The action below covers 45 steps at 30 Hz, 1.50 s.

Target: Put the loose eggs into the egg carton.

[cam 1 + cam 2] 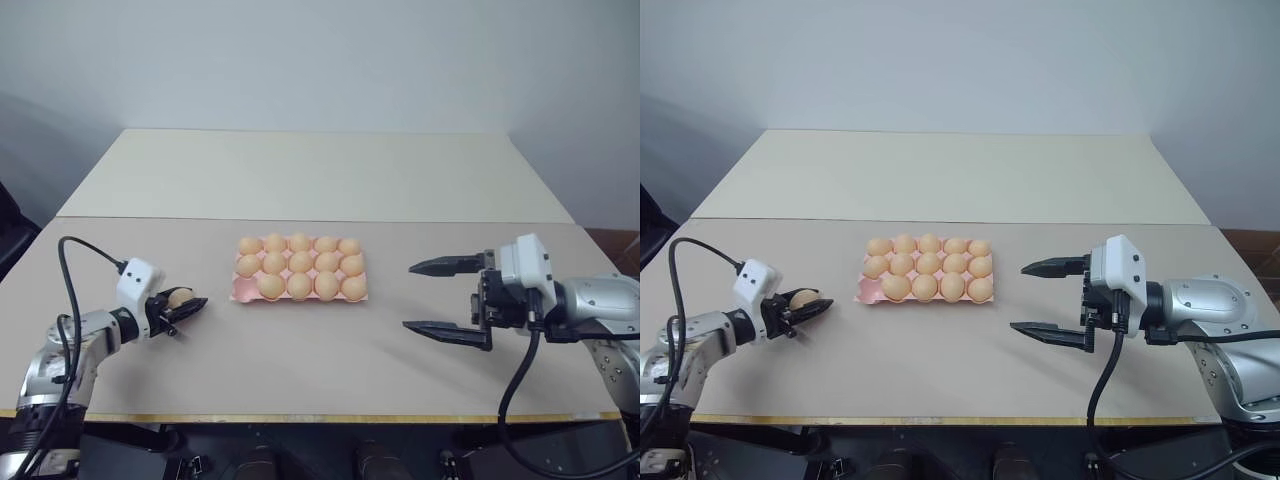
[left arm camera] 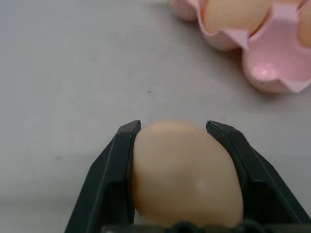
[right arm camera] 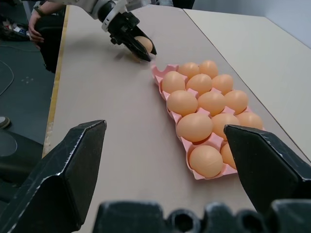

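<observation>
- We see a big pale table with a second, lighter table pushed up against its far edge.
- Our right gripper hangs above the table on the right side, well apart from the carton. Its two black fingers stand wide apart and there is nothing between them.
- Our left gripper is low over the table on the left side, near the carton but not touching it. Its two black fingers are closed on one egg.
- The pink egg carton sits in the middle of the table. We count fourteen tan eggs in its cups.
- One cup at the near left corner of the carton has no egg in it. In the left wrist view it shows as a bare pink hollow.
- The loose egg is held between the left gripper's fingers, one finger on each side. It is smooth and light orange-tan. We cannot tell if it is touching the table or lifted just off it.
</observation>
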Tool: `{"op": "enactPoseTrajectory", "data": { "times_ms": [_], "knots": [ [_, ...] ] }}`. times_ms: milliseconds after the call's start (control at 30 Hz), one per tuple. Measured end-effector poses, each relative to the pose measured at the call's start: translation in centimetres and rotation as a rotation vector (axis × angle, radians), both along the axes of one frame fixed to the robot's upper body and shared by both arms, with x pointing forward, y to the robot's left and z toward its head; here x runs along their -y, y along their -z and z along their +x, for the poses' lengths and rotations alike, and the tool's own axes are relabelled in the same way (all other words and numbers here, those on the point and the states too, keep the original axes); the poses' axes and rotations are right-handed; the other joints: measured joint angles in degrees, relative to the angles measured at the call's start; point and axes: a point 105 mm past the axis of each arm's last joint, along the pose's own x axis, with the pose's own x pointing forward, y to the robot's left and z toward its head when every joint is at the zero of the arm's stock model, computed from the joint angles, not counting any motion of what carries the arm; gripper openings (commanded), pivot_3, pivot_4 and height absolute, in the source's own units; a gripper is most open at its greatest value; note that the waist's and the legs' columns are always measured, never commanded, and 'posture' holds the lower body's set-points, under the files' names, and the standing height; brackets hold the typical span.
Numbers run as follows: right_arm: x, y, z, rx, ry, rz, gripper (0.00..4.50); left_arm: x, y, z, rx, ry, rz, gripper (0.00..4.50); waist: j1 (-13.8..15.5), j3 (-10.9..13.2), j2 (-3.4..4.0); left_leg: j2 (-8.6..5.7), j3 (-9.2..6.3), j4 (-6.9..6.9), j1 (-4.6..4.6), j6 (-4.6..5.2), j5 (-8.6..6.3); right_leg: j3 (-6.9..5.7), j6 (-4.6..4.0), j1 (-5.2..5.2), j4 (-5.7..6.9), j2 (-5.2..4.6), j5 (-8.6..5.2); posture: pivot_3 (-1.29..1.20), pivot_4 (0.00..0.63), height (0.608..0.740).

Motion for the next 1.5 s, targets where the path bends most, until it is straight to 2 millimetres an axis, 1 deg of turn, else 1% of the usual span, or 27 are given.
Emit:
{"op": "enactPoseTrajectory", "data": {
  "times_ms": [100, 267, 333, 400, 467, 567, 633, 667, 767, 833, 900, 1033, 1067, 1267, 1400, 1500],
  "knots": [
    [0.0, 0.0, 0.0, 0.000, 0.001, 0.002, 4.50, 0.5, -1.0, -0.2, 0.025, 0.072, -0.026, 1.94, 0.0, 0.0, 0.00, 0.00, 0.00, 0.00, 0.00, 0.00, 0.00, 0.00, 0.00, 0.00, 0.00, 0.00, 0.00, 0.00, 0.150, 0.740],
    [-0.1, 0.0, 0.1, 0.004, 0.008, 0.011, 4.50, 1.4, -4.1, 0.5, 0.114, 0.199, -0.023, 1.94, 0.1, 0.0, 0.00, -0.02, 0.00, 0.00, 0.00, 0.00, 0.00, -0.01, 0.00, 0.02, -0.02, 0.00, 0.00, 0.00, 0.150, 0.740],
    [-0.1, 0.0, 0.2, 0.005, 0.009, 0.016, 4.50, 2.1, -4.9, 0.9, 0.142, 0.247, -0.025, 1.94, 0.1, 0.0, 0.00, -0.02, 0.00, 0.00, -0.02, 0.00, 0.00, -0.01, 0.01, 0.02, -0.02, 0.00, 0.00, 0.00, 0.150, 0.740],
    [-0.2, 0.0, 0.1, 0.006, 0.010, 0.021, 4.50, 3.5, -5.8, 1.6, 0.175, 0.299, -0.037, 1.94, 0.4, 0.0, 0.00, -0.03, -0.01, 0.00, -0.03, 0.00, 0.00, -0.01, 0.01, 0.02, -0.02, 0.00, 0.00, 0.00, 0.150, 0.740],
    [-0.2, 0.0, 0.1, 0.008, 0.011, 0.021, 4.50, 4.6, -6.1, 2.0, 0.195, 0.337, -0.042, 1.94, 0.4, 0.0, 0.00, -0.03, -0.01, 0.00, -0.03, 0.00, 0.00, -0.01, 0.01, 0.01, -0.02, 0.00, 0.00, 0.00, 0.150, 0.740],
    [-0.2, 0.0, 0.2, 0.009, 0.017, 0.023, 4.50, 6.3, -5.9, 2.9, 0.200, 0.395, -0.030, 1.94, 0.5, 0.0, 0.00, -0.05, -0.01, 0.01, -0.02, 0.01, 0.00, -0.01, 0.01, 0.01, 0.00, 0.01, 0.00, 0.00, 0.150, 0.740],
    [-0.2, 0.0, 0.2, 0.013, 0.021, 0.025, 4.50, 7.8, -5.2, 3.5, 0.188, 0.449, -0.001, 1.94, 0.7, 0.0, 0.00, -0.07, -0.02, 0.02, -0.01, 0.01, 0.01, -0.01, 0.01, 0.04, 0.00, 0.01, 0.00, 0.00, 0.150, 0.740],
    [-0.2, -0.1, 0.2, 0.015, 0.020, 0.025, 4.50, 8.1, -4.9, 3.6, 0.179, 0.462, 0.011, 1.94, 0.7, 0.0, 0.00, -0.07, -0.02, 0.02, -0.01, 0.01, 0.01, -0.01, 0.01, 0.02, -0.01, 0.01, 0.00, 0.00, 0.150, 0.740],
    [-0.2, 0.3, 0.0, 0.002, 0.028, 0.025, 4.50, 8.0, -3.3, 3.6, 0.138, 0.489, 0.052, 1.94, 0.2, 0.0, -0.01, -0.06, -0.05, 0.02, -0.09, 0.01, 0.01, 0.00, 0.01, -0.05, 0.00, 0.02, 0.00, 0.00, 0.150, 0.740],
    [-0.1, 0.5, -0.1, -0.004, 0.034, 0.025, 4.50, 7.8, -3.1, 3.7, 0.137, 0.494, 0.054, 2.63, 0.1, 0.0, -0.01, -0.07, -0.06, 0.02, -0.10, 0.01, 0.01, 0.00, 0.01, -0.04, 0.01, 0.00, 0.00, 0.00, 0.150, 0.740],
    [-0.2, 0.5, -0.3, 0.000, 0.033, 0.023, 4.50, 7.9, -3.2, 3.9, 0.144, 0.504, 0.078, 3.14, 0.2, 0.0, -0.01, -0.09, -0.07, 0.03, -0.06, 0.02, 0.02, 0.00, 0.02, 0.01, 0.02, -0.01, 0.00, 0.00, 0.150, 0.740],
    [-0.1, 0.4, -0.3, 0.007, 0.043, 0.026, 4.50, 8.3, -3.0, 3.8, 0.153, 0.526, 0.087, 4.40, 0.3, 0.0, -0.01, -0.09, -0.08, 0.03, -0.02, 0.02, 0.02, -0.02, 0.02, 0.05, 0.01, 0.00, 0.00, 0.00, 0.150, 0.740],
    [-0.1, 0.4, -0.3, 0.010, 0.045, 0.026, 4.50, 8.3, -3.1, 3.8, 0.153, 0.528, 0.084, 4.46, 0.3, 0.0, -0.01, -0.09, -0.08, 0.03, -0.02, 0.02, 0.02, -0.02, 0.02, 0.05, 0.01, 0.00, 0.00, 0.00, 0.150, 0.740],
    [0.0, 0.2, -0.3, 0.020, 0.050, 0.028, 4.50, 8.1, -3.5, 3.5, 0.160, 0.527, 0.091, 4.46, 0.3, 0.0, -0.01, -0.08, -0.09, 0.03, -0.06, 0.02, 0.02, -0.02, 0.03, 0.01, 0.01, 0.00, 0.00, 0.00, 0.150, 0.740],
    [-0.1, 0.1, -0.3, 0.022, 0.048, 0.030, 4.50, 6.8, -4.5, 2.5, 0.178, 0.499, 0.089, 4.46, -0.2, 0.0, -0.01, -0.07, -0.09, 0.03, -0.06, 0.02, 0.02, -0.02, 0.02, 0.00, 0.03, 0.00, 0.00, 0.00, 0.150, 0.740],
    [-0.2, -0.1, -0.1, 0.028, 0.039, 0.033, 4.50, 5.1, -5.3, 1.3, 0.180, 0.461, 0.080, 4.46, -0.5, 0.0, -0.01, -0.04, -0.07, 0.03, -0.03, 0.02, 0.02, -0.01, 0.02, -0.02, 0.04, 0.01, 0.00, 0.00, 0.150, 0.740]
  ]
}}
